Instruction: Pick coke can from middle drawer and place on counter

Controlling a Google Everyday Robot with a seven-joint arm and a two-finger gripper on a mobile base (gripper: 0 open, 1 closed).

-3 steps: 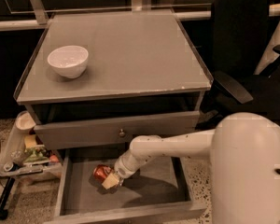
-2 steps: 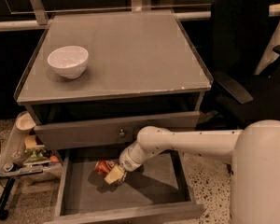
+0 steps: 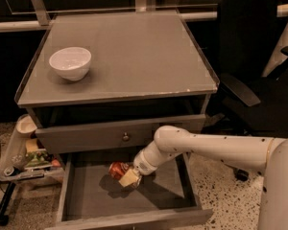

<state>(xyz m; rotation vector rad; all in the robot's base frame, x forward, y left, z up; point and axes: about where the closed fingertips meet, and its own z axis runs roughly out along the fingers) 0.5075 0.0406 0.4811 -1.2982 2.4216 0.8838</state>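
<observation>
In the grey middle drawer (image 3: 165, 198), the gripper (image 3: 124, 175) has fingers (image 3: 130, 178) clamped on the red-orange coke can (image 3: 116, 168).

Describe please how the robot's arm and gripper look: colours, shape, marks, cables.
The arm is a smooth cream-white tube with a rounded elbow, small dark dots on its shell and a thin ring near the wide end. No cables show. The gripper, in the open drawer next to the red can, looks pale tan below a white wrist.

Tan claw (image 3: 128, 178) in grey middle drawer (image 3: 86, 195) by red-orange coke can (image 3: 117, 169); white bowl (image 3: 70, 63), grey counter (image 3: 134, 56).
</observation>
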